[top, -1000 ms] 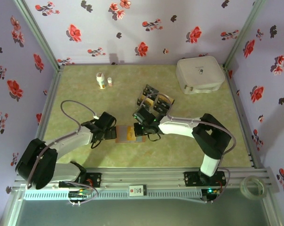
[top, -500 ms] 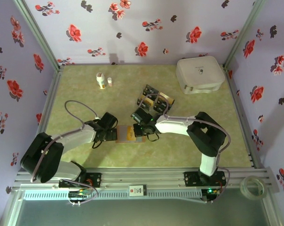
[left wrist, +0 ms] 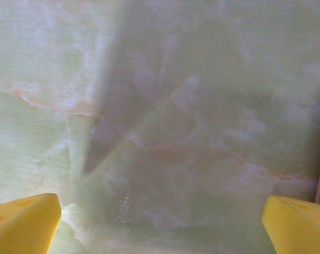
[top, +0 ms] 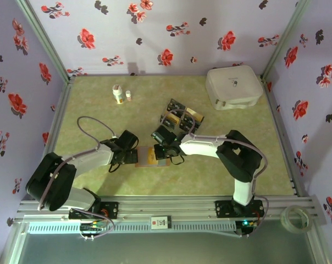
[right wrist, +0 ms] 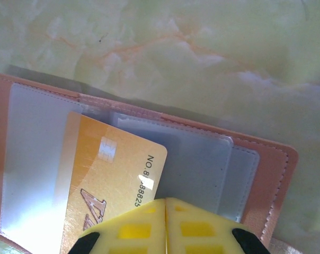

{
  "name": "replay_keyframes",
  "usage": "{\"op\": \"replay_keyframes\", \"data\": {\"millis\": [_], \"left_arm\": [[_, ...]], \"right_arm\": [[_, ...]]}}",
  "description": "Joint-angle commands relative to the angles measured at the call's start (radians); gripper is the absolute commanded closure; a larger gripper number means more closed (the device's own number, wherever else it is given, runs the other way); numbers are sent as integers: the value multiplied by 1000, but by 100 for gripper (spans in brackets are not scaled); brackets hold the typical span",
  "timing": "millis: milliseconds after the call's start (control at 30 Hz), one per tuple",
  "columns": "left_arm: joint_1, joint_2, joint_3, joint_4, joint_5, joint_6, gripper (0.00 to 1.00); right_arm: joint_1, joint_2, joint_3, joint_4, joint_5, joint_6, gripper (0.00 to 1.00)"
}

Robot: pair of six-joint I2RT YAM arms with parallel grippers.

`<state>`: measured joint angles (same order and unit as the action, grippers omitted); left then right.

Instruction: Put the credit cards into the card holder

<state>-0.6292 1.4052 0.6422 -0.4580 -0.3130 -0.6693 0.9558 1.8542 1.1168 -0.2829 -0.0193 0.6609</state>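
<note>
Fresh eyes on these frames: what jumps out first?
A gold card lies partly tucked in the open card holder at mid-table, with the right gripper shut over one edge. The left gripper hangs wide open just left of the holder, and a white case sits far right.

Two tabletop robot arms, left arm [top: 83, 160] and right arm [top: 210, 144], with white shells between bulky black joints, a thin grey cable [top: 92, 122] looping along each, black bases [top: 103, 210] at 6 o'clock, and bright yellow wedge-shaped gripper fingers [left wrist: 22, 222].

Yellow fingertips [left wrist: 23, 222] wide apart — green tabletop [left wrist: 176, 106]
</note>
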Motion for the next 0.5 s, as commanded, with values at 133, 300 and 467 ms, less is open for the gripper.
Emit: {"op": "replay_keyframes", "data": {"millis": [133,300,467], "left_arm": [[-9,31,7,13,17,23,0],[-13,34,8,13,17,24,0],[-14,35,9,14,18,25,0]], "right_arm": [[23,36,56,-4,-11,-10,92],[30,57,81,-5,-20,-8,92],[46,79,108,-2,-30,-3,93]]}}
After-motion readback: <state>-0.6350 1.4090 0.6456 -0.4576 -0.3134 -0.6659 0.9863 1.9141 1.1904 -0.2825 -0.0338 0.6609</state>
